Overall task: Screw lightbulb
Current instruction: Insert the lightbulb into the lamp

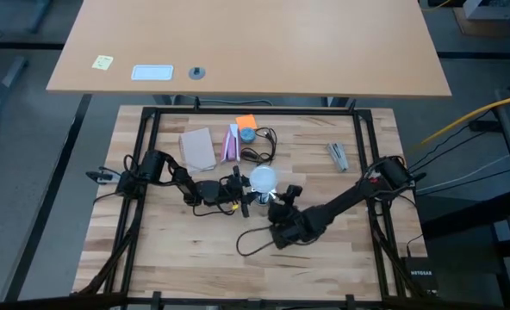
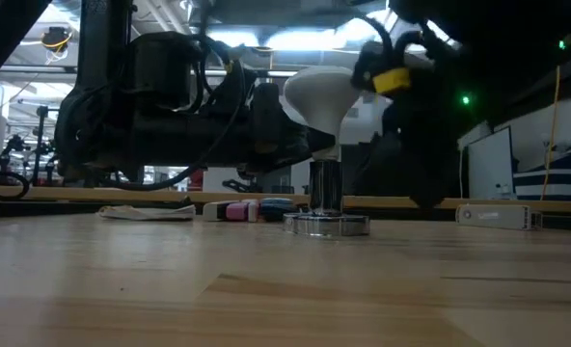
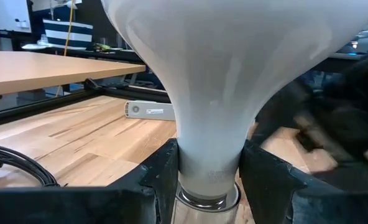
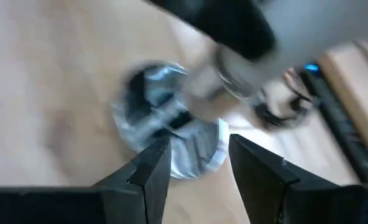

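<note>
Frosted white glass: the lightbulb (image 3: 221, 81) stands upright, neck down, over the silvery disc socket (image 2: 326, 223) near the middle of the butcher-block table (image 1: 177, 250). Judged light, rigid and fragile, with a smooth, slippery globe; best taken at the narrow neck just above the metal base, where flat fingers can bear on it without crushing the globe. Left gripper (image 3: 209, 168): clamped on the lightbulb's neck, one dark finger (image 3: 162, 171) on either side, touching it. Right gripper (image 4: 196, 158): just beside the socket, fingers apart with nothing between them, the socket's disc showing through the gap. Hidden or unclear: the thread itself is covered by the fingers and the socket collar, so how far the bulb is seated cannot be told; the right wrist view is smeared, and the dark shape crossing it cannot be identified; in the high view the two arms stay apart, on either side of the lightbulb. Elsewhere: a pink-and-white packet (image 1: 230, 143) and dark cord (image 1: 264, 146), well apart from the work.
</note>
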`<state>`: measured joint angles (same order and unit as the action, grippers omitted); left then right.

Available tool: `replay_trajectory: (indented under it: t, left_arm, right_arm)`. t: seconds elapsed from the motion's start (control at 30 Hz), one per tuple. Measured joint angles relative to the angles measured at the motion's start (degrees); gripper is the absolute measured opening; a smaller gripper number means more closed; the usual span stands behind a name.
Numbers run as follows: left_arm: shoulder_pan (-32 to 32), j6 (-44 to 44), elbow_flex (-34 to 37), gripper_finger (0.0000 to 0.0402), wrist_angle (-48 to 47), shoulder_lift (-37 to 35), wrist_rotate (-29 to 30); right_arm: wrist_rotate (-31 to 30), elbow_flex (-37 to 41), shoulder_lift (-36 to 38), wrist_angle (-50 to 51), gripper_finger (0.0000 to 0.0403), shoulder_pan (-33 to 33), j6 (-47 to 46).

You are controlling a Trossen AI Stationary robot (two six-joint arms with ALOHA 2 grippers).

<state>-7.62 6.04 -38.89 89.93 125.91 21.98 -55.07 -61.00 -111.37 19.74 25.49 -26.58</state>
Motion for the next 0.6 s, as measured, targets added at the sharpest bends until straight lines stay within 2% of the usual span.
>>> replay_trajectory:
  t: [0.2, 0.43, 0.6]
  left_arm:
    - [0.0, 0.0, 0.0, 0.0143, 0.0, 0.0, 0.0]
    - [0.0, 0.0, 0.0, 0.0143, 0.0, 0.0, -0.2]
    - [0.0, -0.1, 0.0, 0.0143, 0.0, 0.0, -0.2]
  right_arm:
    - [6.8, 0.0, -3.2, -10.6, 0.0167, 0.7, 3.5]
    - [6.3, -0.2, -6.5, -12.4, 0.0167, -0.5, 0.8]
    - [4.9, -0.3, -6.6, -8.7, 0.0167, -1.2, -4.0]
